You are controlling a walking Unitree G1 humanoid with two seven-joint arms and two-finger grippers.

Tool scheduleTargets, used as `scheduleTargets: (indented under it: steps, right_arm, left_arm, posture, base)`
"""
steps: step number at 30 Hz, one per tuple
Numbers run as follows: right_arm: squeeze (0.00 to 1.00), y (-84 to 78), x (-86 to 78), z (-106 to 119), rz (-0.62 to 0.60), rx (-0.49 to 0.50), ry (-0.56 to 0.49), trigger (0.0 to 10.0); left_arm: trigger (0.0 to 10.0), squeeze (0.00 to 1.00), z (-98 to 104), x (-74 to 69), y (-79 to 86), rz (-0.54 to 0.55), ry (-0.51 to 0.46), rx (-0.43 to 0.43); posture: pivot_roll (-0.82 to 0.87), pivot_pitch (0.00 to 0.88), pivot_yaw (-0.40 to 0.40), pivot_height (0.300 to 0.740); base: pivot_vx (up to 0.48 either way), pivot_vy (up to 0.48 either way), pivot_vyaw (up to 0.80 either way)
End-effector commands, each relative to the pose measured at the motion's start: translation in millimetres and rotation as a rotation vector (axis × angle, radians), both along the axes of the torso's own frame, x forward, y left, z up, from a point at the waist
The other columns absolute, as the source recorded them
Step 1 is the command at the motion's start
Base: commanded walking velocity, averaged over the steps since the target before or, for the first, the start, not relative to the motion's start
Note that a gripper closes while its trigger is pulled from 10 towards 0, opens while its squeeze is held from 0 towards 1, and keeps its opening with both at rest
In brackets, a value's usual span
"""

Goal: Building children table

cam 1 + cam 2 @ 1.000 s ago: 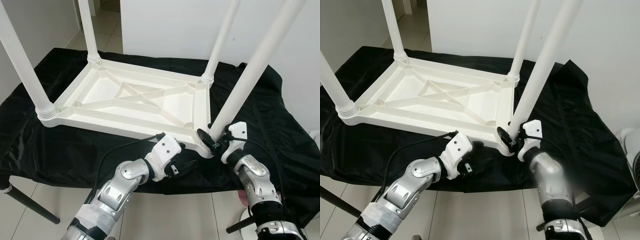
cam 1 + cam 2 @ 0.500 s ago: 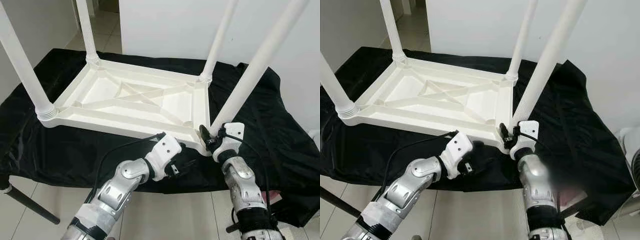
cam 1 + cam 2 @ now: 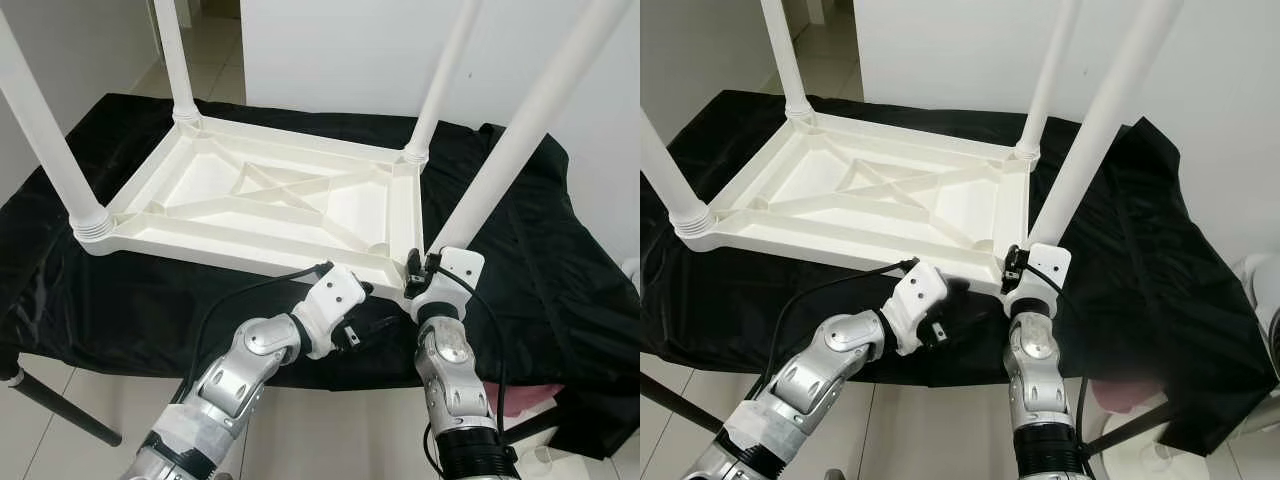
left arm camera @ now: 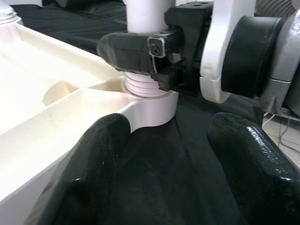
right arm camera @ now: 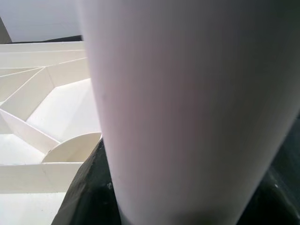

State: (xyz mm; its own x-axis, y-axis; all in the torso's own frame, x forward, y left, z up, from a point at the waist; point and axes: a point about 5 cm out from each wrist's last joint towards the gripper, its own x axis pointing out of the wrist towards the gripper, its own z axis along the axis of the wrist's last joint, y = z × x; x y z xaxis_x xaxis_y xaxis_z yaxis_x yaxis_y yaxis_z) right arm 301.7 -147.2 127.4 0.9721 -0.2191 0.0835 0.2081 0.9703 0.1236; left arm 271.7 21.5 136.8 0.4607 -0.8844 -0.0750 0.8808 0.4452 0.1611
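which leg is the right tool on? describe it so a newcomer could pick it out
Start from the white tabletop lying upside down on the black cloth, four white legs pointing up. The leg in question stands at the corner nearest the robot on its right side. Unlike the other three, it has the right tool clamped around its base, with the left tool open just beside that corner.

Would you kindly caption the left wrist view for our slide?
Open left gripper faces the right gripper clamped on a white table leg at its threaded socket.

We see bright, even daylight and sharp head views. Up close, the white leg [image 5: 187, 108] blurs softly. The black fingers [image 4: 248, 159] show glossy glare.
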Motion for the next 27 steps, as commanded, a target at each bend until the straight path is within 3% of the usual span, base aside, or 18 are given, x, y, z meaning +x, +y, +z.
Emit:
scheduleTargets:
  steps: [1,7,8,10,15,16,27]
  right_arm:
    - [0.0,-6.1,-4.9,-12,-0.041,0.035,0.061,10.0]
    - [0.0,-8.0,-7.3,-15,-0.051,0.036,0.072,10.0]
    - [0.94,-8.0,-7.5,-15,-0.043,0.046,0.065,10.0]
    - [1.0,-8.2,-7.6,-13,-0.035,0.044,0.051,10.0]
    - [1.0,-9.6,-8.2,-11,-0.004,0.028,0.026,10.0]
    - [0.0,-11.7,-9.3,-12,0.039,0.013,0.012,10.0]
    - [0.0,-17.9,-13.0,-12,0.214,-0.021,-0.068,10.0]
  left_arm:
    - [10.0,0.0,-3,-6.4,-4.6,-0.066,0.021,0.009]
    - [10.0,0.0,-6,-6.8,-2.4,-0.06,0.026,0.017]
    - [10.0,0.0,-6,-6.7,-2.2,-0.059,0.026,0.016]
    - [10.0,0.0,-5,-6.4,-2.3,-0.058,0.025,0.015]
    - [10.0,0.0,-4,-6.2,-2.4,-0.055,0.023,0.014]
    - [10.0,0.0,-4,-6.5,-2.2,-0.051,0.022,0.014]
    - [10.0,0.0,-7,-5.9,-1.2,-0.027,0.028,-0.002]
  posture:
    - [-0.02,0.065,-0.041,0.74]
    - [-0.01,0.066,-0.045,0.74]
    - [-0.01,0.066,-0.045,0.74]
    - [-0.01,0.067,-0.046,0.74]
    - [-0.01,0.067,-0.052,0.74]
    - [-0.01,0.067,-0.054,0.74]
    - [0.0,0.065,-0.059,0.74]
  base:
    - [0.0,0.0,0.0]
    - [0.0,0.0,0.0]
    - [0.0,0.0,0.0]
    - [0.0,0.0,0.0]
    - [0.0,0.0,0.0]
    - [0.0,0.0,0.0]
    - [0.0,0.0,0.0]
